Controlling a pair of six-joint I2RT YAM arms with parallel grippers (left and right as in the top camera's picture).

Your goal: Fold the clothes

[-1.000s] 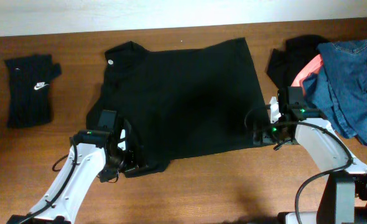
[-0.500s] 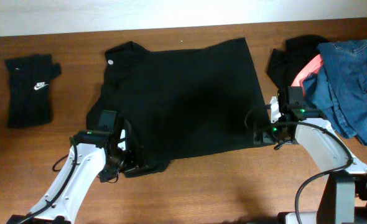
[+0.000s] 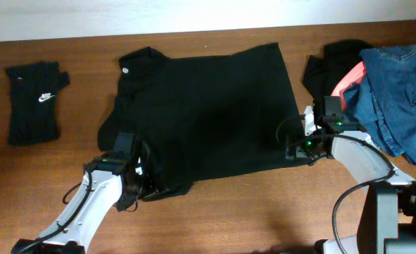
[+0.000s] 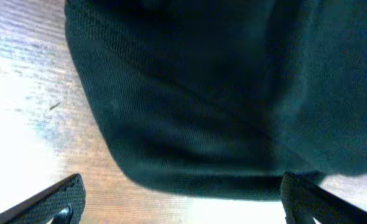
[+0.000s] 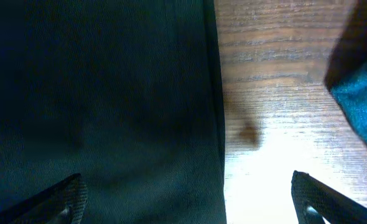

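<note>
Black shirt [image 3: 208,113], edges between both parted jaws

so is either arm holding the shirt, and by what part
nothing held: left fingers open at the black shirt's corner, right fingers open at its side edge

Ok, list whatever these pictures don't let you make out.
The logo on the black shirt: lettering too small to read, overhead.
The black garment at right: mostly buried under the denim and the coral piece, overhead.
The denim's far side: cut off by the right edge, overhead.
</note>
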